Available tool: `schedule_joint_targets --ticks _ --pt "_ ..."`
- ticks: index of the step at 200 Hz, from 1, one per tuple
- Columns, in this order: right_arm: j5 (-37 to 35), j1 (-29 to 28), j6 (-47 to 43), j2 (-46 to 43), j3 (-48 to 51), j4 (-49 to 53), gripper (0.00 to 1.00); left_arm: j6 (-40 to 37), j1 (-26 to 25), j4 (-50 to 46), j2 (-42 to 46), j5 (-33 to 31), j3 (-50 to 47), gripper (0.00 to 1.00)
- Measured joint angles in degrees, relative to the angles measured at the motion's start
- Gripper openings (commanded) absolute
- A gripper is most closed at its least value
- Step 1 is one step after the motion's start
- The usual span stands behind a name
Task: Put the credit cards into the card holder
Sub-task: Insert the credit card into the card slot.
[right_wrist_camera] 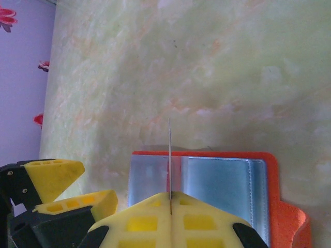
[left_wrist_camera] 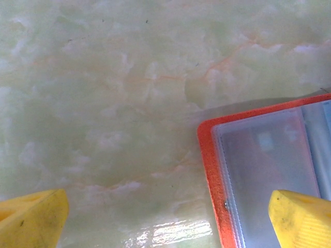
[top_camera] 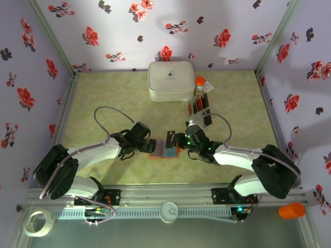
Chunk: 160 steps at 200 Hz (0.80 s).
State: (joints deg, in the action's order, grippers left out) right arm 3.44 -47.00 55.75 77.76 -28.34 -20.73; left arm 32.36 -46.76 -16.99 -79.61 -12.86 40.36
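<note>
- The worktop (top_camera: 103, 93) carries a white case (top_camera: 170, 80) at the back, with loose cards (top_camera: 199, 107), red and black, just beside it.
- The card holder (top_camera: 164, 150) lies unfolded near the front, between both arms; the wrist views cut off its edges.
- The left fingers (top_camera: 150, 145) are spread wide and hold nothing. One tip sits over the holder's corner; whether it touches is unclear.
- The right fingers (top_camera: 180, 140) are pinched together on a card (right_wrist_camera: 169, 155), which stands edge-on over the holder's pockets with its black face showing to the top camera.

The top camera overlooks the whole bench (top_camera: 129, 103) from its near edge; both wrist cameras look closely down on the card holder (top_camera: 164, 150), seen in all.
</note>
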Motion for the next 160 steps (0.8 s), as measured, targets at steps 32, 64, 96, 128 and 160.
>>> schedule_joint_targets --ticks 32,64,96,128,160 --pt "0.4 -0.3 0.4 1.4 0.6 -3.1 0.0 0.0 -0.3 0.4 -0.5 -0.3 0.0 1.0" --pt "0.5 -0.4 0.4 2.1 1.5 -5.2 0.0 0.0 -1.2 0.8 -1.4 -0.5 0.0 1.0" --pt "0.9 -0.4 0.5 3.4 2.2 -7.6 0.0 0.0 -1.8 0.9 -2.4 -0.7 0.0 1.0" --pt "1.7 -0.5 1.1 5.8 2.2 -10.6 0.0 0.3 -2.1 0.9 -2.5 -1.1 -0.6 1.0" --pt "2.2 -0.8 1.4 6.9 2.2 -12.5 0.0 1.0 -2.2 0.9 -2.5 -1.6 -2.3 1.0"
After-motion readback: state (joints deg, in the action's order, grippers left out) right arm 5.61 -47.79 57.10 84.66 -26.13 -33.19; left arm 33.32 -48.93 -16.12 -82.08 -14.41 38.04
